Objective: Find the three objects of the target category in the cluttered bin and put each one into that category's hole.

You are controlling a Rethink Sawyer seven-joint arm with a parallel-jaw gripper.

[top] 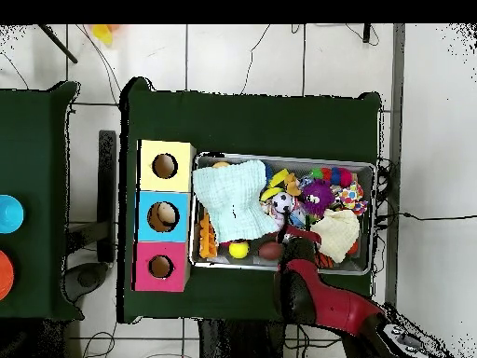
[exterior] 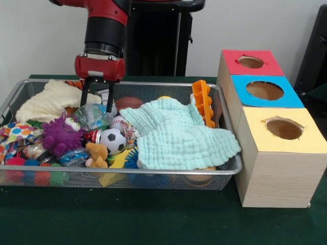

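Below, green table [exterior: 153,219], white wall [exterior: 30,35]

Clutter: mint cloth [exterior: 179,137], cream cloth [exterior: 50,100], purple spiky toy [exterior: 60,135], soccer ball [exterior: 113,141], orange plastic piece [exterior: 203,102], brown football [exterior: 129,102]. Red-topped box [exterior: 250,62] and yellow-topped box [exterior: 282,129] on green counter [exterior: 153,219].

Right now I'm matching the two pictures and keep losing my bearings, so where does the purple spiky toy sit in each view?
Front view: the purple spiky toy lies in the left part of the wire bin, left of the soccer ball.
Overhead view: the toy is in the bin's right half, toward the upper rim, right of the ball.
Shared landmark: the pale green cloth, lying between the toy and the boxes.
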